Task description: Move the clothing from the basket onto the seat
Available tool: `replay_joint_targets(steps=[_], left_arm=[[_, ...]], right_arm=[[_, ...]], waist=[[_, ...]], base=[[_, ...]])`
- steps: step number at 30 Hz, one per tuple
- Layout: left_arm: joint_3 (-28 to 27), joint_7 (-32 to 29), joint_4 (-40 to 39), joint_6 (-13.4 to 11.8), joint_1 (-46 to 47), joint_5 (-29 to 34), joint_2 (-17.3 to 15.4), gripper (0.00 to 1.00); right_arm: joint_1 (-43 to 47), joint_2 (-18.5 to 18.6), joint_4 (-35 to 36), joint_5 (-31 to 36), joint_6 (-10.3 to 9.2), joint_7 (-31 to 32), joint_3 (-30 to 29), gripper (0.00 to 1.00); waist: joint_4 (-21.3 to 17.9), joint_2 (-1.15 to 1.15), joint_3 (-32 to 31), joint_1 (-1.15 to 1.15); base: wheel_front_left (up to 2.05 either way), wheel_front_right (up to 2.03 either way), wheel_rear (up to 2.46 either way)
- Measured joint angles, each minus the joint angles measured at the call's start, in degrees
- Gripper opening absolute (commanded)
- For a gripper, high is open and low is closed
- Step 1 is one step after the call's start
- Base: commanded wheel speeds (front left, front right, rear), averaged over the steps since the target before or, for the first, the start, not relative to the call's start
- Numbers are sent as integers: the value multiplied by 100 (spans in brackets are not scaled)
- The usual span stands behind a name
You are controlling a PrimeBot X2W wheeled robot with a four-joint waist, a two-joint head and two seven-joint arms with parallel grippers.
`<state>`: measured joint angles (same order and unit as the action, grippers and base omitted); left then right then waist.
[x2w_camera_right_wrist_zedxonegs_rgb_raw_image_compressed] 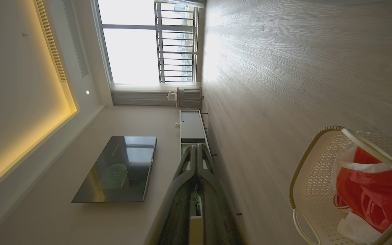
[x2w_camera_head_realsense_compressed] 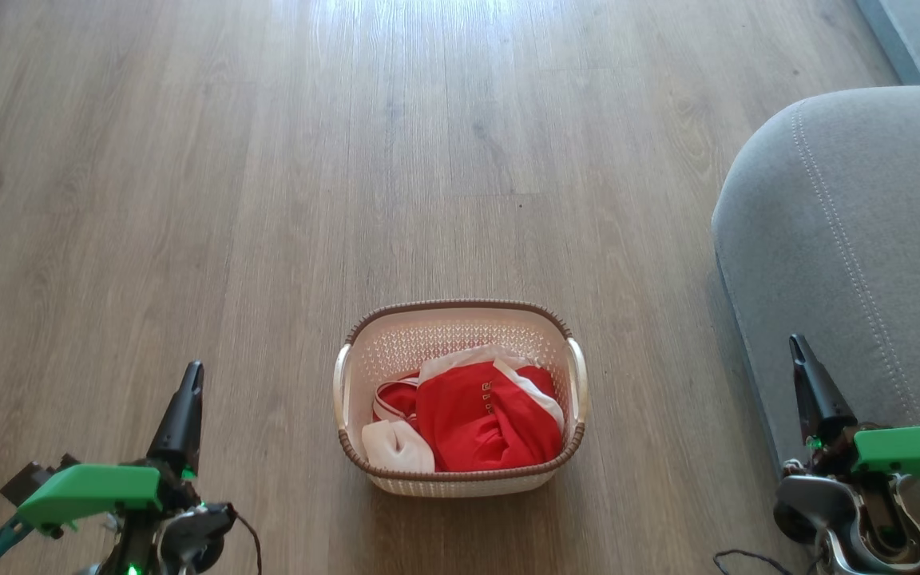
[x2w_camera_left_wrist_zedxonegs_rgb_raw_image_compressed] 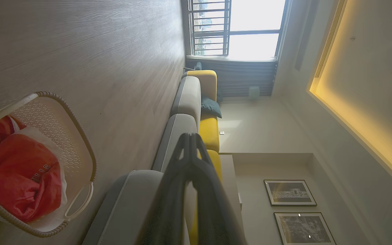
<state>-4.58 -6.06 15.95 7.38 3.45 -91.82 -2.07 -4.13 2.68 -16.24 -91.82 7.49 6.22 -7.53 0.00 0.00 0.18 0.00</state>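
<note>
The cream basket [x2w_camera_head_realsense_compressed: 460, 319] with a brown rim stands on the wooden floor just ahead of me, and the red and white clothing [x2w_camera_head_realsense_compressed: 480, 419] lies bunched inside it. The same basket [x2w_camera_left_wrist_zedxonegs_rgb_raw_image_compressed: 80, 136] and clothing [x2w_camera_left_wrist_zedxonegs_rgb_raw_image_compressed: 22, 177] appear at the left of the left wrist view, and the basket [x2w_camera_right_wrist_zedxonegs_rgb_raw_image_compressed: 311, 177] with the clothing [x2w_camera_right_wrist_zedxonegs_rgb_raw_image_compressed: 369, 194] at the lower right of the right wrist view. The grey seat [x2w_camera_head_realsense_compressed: 851, 239] rises at the right. My left gripper [x2w_camera_head_realsense_compressed: 188, 375] is shut and empty, left of the basket. My right gripper [x2w_camera_head_realsense_compressed: 797, 345] is shut and empty, in front of the seat's edge.
Wooden floor [x2w_camera_head_realsense_compressed: 348, 160] stretches ahead and to the left. A long sofa with yellow cushions [x2w_camera_left_wrist_zedxonegs_rgb_raw_image_compressed: 209, 129] runs toward the window. A television [x2w_camera_right_wrist_zedxonegs_rgb_raw_image_compressed: 117, 166] hangs on the wall above a low cabinet [x2w_camera_right_wrist_zedxonegs_rgb_raw_image_compressed: 192, 126].
</note>
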Motion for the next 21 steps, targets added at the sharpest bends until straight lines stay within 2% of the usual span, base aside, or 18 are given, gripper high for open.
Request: replay_joint_targets(steps=[21], left_arm=[[0,0,0,0,0,0,0,0]], right_arm=[[0,0,0,0,0,0,0,0]], waist=[[0,0,0,0]], base=[[0,0,0]])
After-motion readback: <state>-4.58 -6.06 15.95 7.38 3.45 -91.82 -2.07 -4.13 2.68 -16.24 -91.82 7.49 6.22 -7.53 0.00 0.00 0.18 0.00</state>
